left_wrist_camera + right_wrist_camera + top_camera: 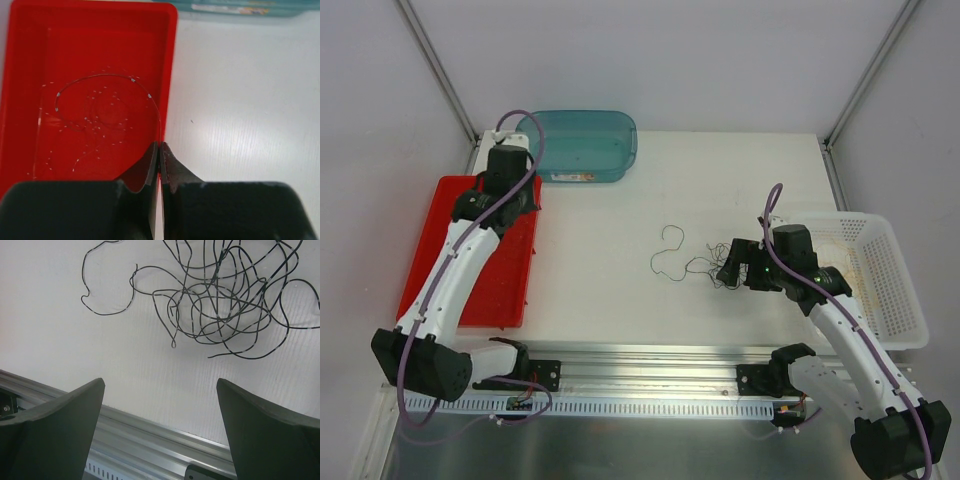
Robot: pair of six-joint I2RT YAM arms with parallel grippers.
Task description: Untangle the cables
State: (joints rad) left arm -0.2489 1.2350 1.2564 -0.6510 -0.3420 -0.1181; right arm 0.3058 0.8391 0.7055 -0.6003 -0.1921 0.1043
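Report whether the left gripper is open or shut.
Shut: the left gripper has its fingers touching, no gap, over the red tray rim. A thin cable reaches them; pinched or not, cannot tell.

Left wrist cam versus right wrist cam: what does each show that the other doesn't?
Left wrist only: a red plastic tray holding a thin dark wire loop whose arc reaches the tips of the shut left gripper, plus a teal bin edge. Right wrist only: the tangle of thin dark cables, lying beyond the wide-open right gripper, and an aluminium rail. Both: white tabletop.
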